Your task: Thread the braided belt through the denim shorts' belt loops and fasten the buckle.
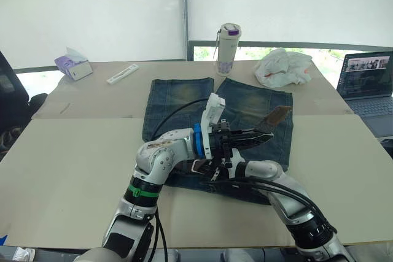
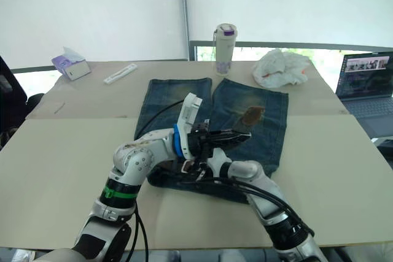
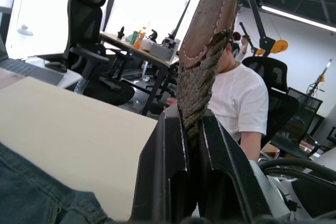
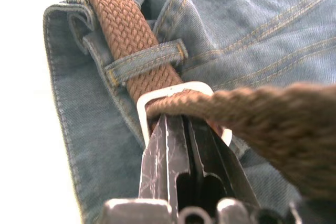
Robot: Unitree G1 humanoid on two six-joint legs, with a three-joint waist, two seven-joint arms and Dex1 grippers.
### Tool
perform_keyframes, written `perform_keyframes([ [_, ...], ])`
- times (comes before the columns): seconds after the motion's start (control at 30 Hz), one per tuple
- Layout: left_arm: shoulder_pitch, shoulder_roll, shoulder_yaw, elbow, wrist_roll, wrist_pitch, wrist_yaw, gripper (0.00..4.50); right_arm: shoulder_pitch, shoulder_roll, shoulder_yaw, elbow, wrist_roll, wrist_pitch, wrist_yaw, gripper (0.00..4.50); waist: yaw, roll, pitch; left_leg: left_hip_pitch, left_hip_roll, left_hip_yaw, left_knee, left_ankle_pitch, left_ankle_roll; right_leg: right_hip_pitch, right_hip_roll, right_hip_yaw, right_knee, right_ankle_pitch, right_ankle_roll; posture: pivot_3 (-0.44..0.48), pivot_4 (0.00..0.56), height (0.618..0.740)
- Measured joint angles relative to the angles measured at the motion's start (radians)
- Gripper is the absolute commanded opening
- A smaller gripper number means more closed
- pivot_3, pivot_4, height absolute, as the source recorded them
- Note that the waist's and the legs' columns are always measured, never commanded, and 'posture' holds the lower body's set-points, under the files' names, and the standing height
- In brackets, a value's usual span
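Stood against white roller blinds (image 1: 92, 10): beige rectangular tabletop (image 1: 67, 170). Open grey laptop (image 1: 368, 84) at edge. Black mesh office chairs (image 3: 92, 51) behind.

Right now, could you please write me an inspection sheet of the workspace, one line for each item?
Surface: beige table, two panels joined.
Job's things: denim shorts flat, legs away from the robot; braided belt under a belt loop, passing through the buckle.
Clutter: tissue box, white strip, bottle, crumpled white bag, laptop.
Grippers: left gripper shut on the belt's braid just below the leather tip; right gripper shut at the buckle.
Cables: black cable across the shorts.
Surroundings: office chairs, a seated person.
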Motion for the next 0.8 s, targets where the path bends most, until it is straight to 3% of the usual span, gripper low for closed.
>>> perform_keyframes([
  [0.23,0.041,0.015,-0.072,0.012,0.009,-0.047,-0.045,0.00,0.134,-0.028,-0.021,-0.044,0.085,-0.009,0.009,0.03,0.001,-0.001,0.001,-0.001,-0.001,0.001,0.000,0.000,0.000,0.000,0.000,0.000,-0.001,0.000,0.001,0.000,0.150,0.740],
  [0.57,0.043,0.073,-0.051,0.068,0.044,-0.072,-0.057,0.00,0.148,-0.029,-0.050,-0.025,0.089,-0.097,-0.031,0.03,-0.001,-0.002,0.002,-0.001,0.000,0.001,0.000,0.000,0.000,-0.001,0.001,0.001,-0.001,0.000,0.001,0.000,0.150,0.740],
  [0.8,0.024,0.129,0.099,0.072,0.003,-0.061,-0.004,0.00,0.148,-0.051,-0.052,-0.023,0.091,-0.145,-0.020,0.03,-0.009,-0.002,0.002,0.000,0.001,0.000,0.000,0.000,0.000,-0.001,0.002,0.001,0.001,0.000,0.001,0.000,0.150,0.740],
])
